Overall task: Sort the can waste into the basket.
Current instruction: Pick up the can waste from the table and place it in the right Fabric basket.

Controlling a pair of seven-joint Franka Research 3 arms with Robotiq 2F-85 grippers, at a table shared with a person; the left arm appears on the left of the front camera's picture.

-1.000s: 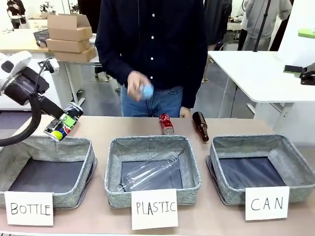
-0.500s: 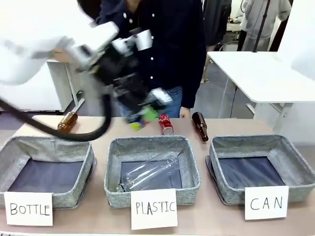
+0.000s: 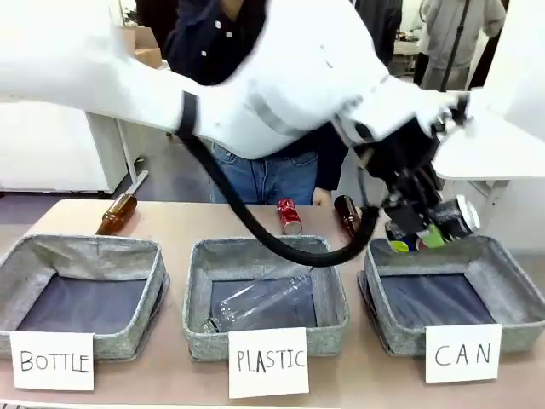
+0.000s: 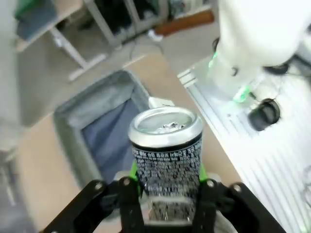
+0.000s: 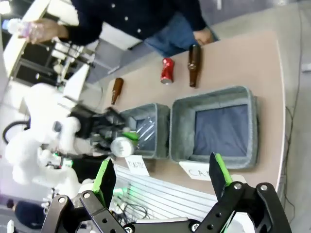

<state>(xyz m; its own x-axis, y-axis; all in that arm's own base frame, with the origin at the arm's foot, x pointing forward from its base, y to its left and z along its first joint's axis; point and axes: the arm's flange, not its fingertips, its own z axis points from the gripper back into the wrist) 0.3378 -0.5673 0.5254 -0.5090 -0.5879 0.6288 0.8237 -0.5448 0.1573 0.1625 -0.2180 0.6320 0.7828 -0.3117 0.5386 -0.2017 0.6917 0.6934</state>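
1. Left hand (image 3: 419,239), out at the right end of the worktop (image 3: 170,223), is clamped on the dark can (image 3: 456,218). In its wrist view both green pads press the can's sides, and its silver end points away from the wrist.
2. Far left stands the BOTTLE basket (image 3: 85,249), with a brown bottle (image 3: 117,215) lying behind it.
3. In the middle, the PLASTIC basket (image 3: 255,247) holds a clear bottle (image 3: 255,302), which this task leaves alone.
4. Behind that basket the red can (image 3: 288,215) lies on the worktop. A second brown bottle (image 3: 345,217) is just to its right, and a person stands beyond them.
5. On the right is the CAN basket (image 3: 502,256), its dark floor bare. The dark can hangs tilted above the middle of the basket's far rim, not yet inside.
6. Right hand (image 5: 162,177), seen from its own wrist camera, sits high over the scene, with fingers spread and nothing between them.
7. The step in hand looks like delivery of the first can. The next move calls for carrying it a little farther, over the basket's middle. The hand should then lower before it lets go, so the can does not clip the rim and roll off. The red can is left to fetch afterwards.
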